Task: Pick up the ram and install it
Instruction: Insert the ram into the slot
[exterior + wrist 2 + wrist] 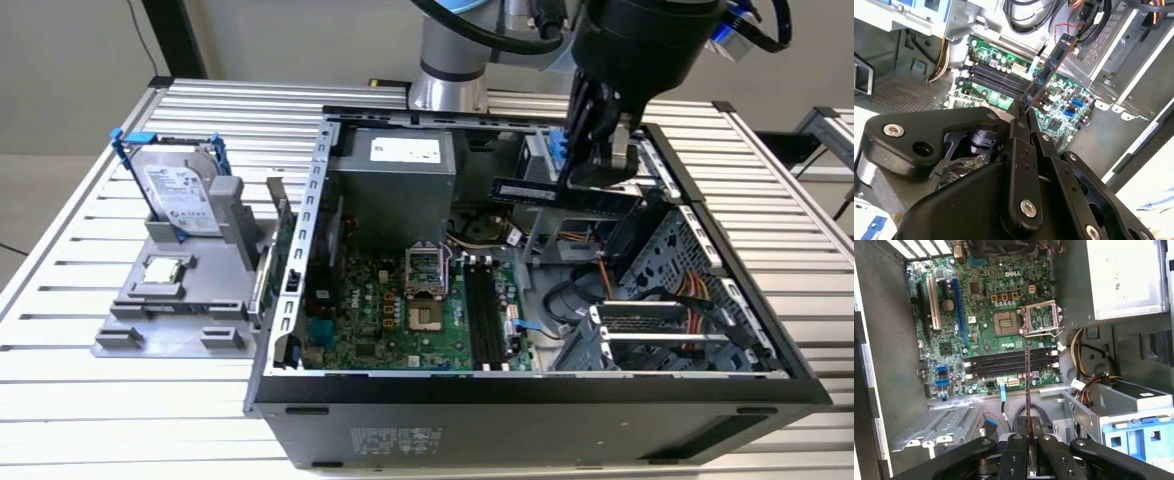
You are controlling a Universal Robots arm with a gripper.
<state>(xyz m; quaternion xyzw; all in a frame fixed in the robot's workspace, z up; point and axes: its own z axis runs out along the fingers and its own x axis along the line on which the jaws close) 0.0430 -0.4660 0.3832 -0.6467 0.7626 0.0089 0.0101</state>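
The claw (589, 180) pinches the ram (527, 190) mid-air, its long axis lying crosswise to the black slots (483, 310).

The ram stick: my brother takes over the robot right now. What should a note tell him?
The gripper is shut on the ram and holds it in the air over the open computer case.
The ram touches nothing on the motherboard.
The black memory slots look empty.
The hard drive stands on the grey stand at the exterior view's left.
Done: the ram is picked up.
Left: the ram is not yet seated in a slot.
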